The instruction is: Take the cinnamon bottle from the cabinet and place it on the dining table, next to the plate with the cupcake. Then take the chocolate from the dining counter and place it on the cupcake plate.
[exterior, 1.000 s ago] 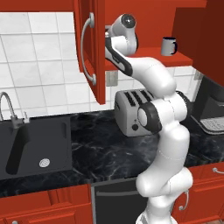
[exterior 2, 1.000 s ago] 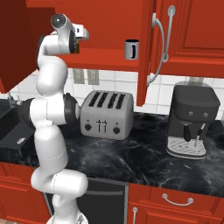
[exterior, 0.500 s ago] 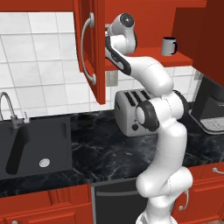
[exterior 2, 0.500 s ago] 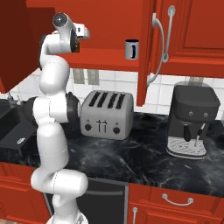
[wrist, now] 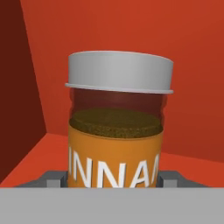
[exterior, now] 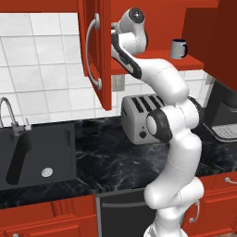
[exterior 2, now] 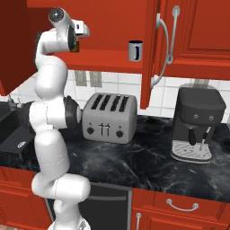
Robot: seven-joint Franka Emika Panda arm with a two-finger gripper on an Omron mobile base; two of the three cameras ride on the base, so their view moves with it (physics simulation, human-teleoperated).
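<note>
The cinnamon bottle (wrist: pixel 116 131) stands close in front of the hand camera, amber with an orange label band and a grey cap. My gripper (wrist: pixel 114 180) is shut on it, with a grey fingertip (wrist: pixel 54 178) pressed against each side of the label. The jar's base is hidden. My arm reaches up into the open red wall cabinet (exterior: pixel 95 51), and the hand (exterior 2: pixel 75 44) sits at the left end of the cabinet's shelf (exterior 2: pixel 112 60). Red cabinet walls surround the jar.
A white mug (exterior 2: pixel 134 50) stands on the same shelf to the right of my hand. The open cabinet door (exterior 2: pixel 150 54) hangs beside it. Below on the black marble worktop are a toaster (exterior 2: pixel 110 117), a coffee machine (exterior 2: pixel 197 123) and a sink (exterior: pixel 37 152).
The hand has risen slightly over the last second. The rest of the arm has barely moved.
</note>
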